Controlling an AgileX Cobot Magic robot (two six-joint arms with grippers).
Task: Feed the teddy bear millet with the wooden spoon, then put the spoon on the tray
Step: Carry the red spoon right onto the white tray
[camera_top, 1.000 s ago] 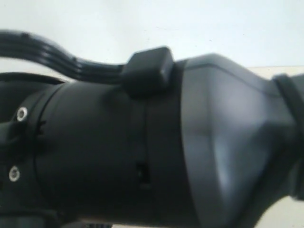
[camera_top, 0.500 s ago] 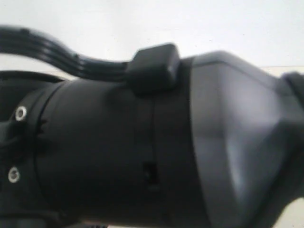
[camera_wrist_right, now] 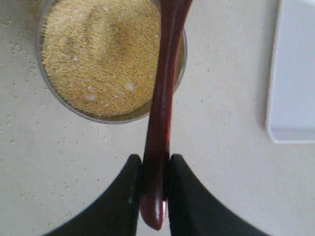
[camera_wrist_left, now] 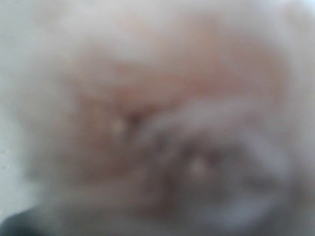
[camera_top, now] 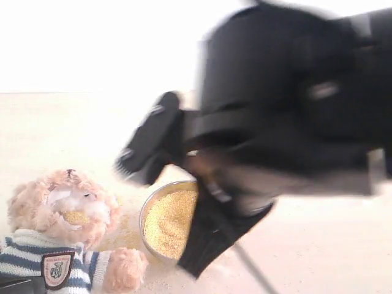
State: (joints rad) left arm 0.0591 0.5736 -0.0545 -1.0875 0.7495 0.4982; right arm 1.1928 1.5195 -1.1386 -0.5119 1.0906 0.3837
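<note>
**Spoon pinched above bowl; bear has millet on muzzle**

Right wrist view: the right end effector [camera_wrist_right: 155, 160] is pinching the wooden spoon [camera_wrist_right: 165, 73] near the end of its handle. One black finger [camera_wrist_right: 123, 196] presses on each side, and the handle tip pokes out just behind them. The handle runs forward over the rim of the steel bowl [camera_wrist_right: 74, 109], crossing on the side nearer the tray [camera_wrist_right: 295, 73]. The spoon's round end is cut off by the frame edge, so any load on it is unseen. Cannot tell whether the spoon touches the rim.

The millet [camera_wrist_right: 98, 54] fills the bowl almost to the brim, and a few loose grains lie on the desk [camera_wrist_right: 221, 172] beside it. The tray is white with one rounded corner showing. It lies apart from the bowl, with bare desk between them.

Exterior view: badly motion-blurred. The right arm [camera_top: 294, 92] fills the upper right and hangs over the bowl. The teddy bear [camera_top: 37, 208] is at the lower left, near the bowl, with a clump of millet on its white muzzle. Its striped sweater [camera_top: 24, 254] and the shield badge [camera_top: 56, 268] are visible. Spilled grains lie on the desk between bear and bowl.

Left wrist view: entirely out of focus, filled by light-brown and white fuzz, seemingly the bear close up. Only a dark fingertip of the left end effector shows at the lower left corner, so its state cannot be told.
</note>
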